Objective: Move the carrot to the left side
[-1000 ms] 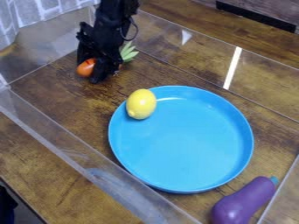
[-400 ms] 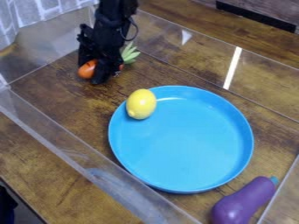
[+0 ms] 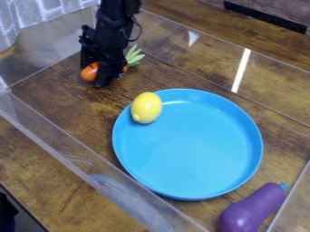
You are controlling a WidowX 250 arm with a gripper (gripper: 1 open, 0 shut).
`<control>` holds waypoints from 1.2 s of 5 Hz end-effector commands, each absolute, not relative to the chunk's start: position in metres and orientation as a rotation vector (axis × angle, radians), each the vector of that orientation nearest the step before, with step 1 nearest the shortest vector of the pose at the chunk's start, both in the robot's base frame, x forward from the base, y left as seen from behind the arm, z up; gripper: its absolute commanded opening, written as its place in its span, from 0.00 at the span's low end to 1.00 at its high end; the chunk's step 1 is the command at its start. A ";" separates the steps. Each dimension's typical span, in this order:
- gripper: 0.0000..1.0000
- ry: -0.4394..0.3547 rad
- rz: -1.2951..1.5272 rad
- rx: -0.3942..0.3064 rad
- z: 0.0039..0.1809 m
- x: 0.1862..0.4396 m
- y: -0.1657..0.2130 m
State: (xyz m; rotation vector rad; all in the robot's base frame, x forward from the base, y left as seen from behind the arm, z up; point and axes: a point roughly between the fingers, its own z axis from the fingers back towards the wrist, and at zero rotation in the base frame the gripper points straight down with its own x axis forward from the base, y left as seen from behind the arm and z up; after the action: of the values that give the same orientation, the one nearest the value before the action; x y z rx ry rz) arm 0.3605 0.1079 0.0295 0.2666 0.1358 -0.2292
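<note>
Carrot lies on the wooden table at the far left, its orange tip poking out to the left of the gripper and its green leaves showing on the right, so its long axis runs roughly left to right beneath the fingers. The pincer is clenched on it, pointing steeply down. Lemon and blue plate sit nearer the camera, the lemon on the plate
</note>
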 end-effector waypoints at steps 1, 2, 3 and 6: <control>0.00 0.019 -0.203 0.289 0.073 0.367 0.113; 1.00 0.011 -0.206 0.283 0.074 0.368 0.111; 0.00 0.004 -0.209 0.274 0.073 0.367 0.111; 1.00 -0.046 -0.204 0.244 0.085 0.362 0.113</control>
State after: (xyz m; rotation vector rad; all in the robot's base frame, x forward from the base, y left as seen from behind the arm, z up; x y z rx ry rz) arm 0.3602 0.1058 0.0568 0.2233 0.0274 -0.2297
